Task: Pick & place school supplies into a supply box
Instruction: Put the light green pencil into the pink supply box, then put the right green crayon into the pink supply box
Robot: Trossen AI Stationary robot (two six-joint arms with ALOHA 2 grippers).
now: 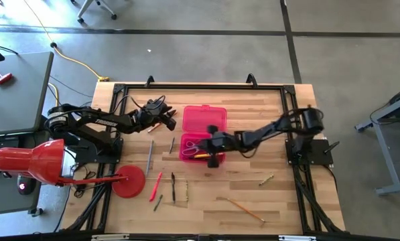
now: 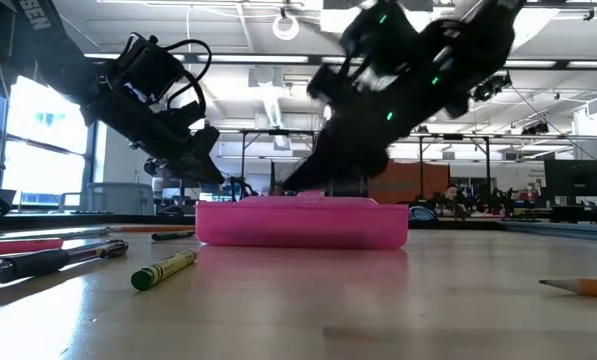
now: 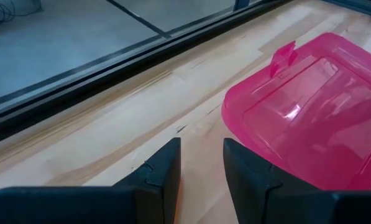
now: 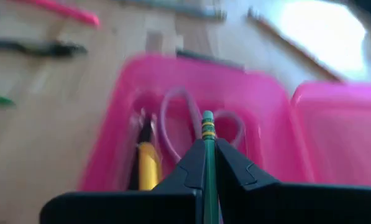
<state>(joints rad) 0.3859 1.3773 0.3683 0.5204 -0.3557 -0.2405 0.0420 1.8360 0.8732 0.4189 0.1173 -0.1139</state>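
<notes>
Desk [image 1: 253,194] first, the big wooden one, with my two dark arms reaching over it. The pink supply box [image 1: 201,142] sits near the middle with its lid [image 3: 309,118] flipped open flat beside the tray. My right end effector [image 4: 209,155] hangs right over the open tray, and its fingers are squeezed tight on a thin green pencil [image 4: 208,168] with a green and yellow band near its tip. Inside the tray I can see the purple scissors [image 4: 185,121] and a yellow pen [image 4: 148,163] lying next to them. My left end effector [image 3: 201,165] waits near the back edge of the desk, just beside the lid, and its fingers stand a little apart with nothing between them. A red round disc [image 1: 128,181] lies at the front left of the desk. More supplies are spread out on the wood: a grey pencil [image 1: 150,155], a red pen [image 1: 156,185], a black pen [image 1: 173,185], an orange pencil [image 1: 243,209] near the front, and a small green crayon [image 2: 164,269] close to the low camera.
</notes>
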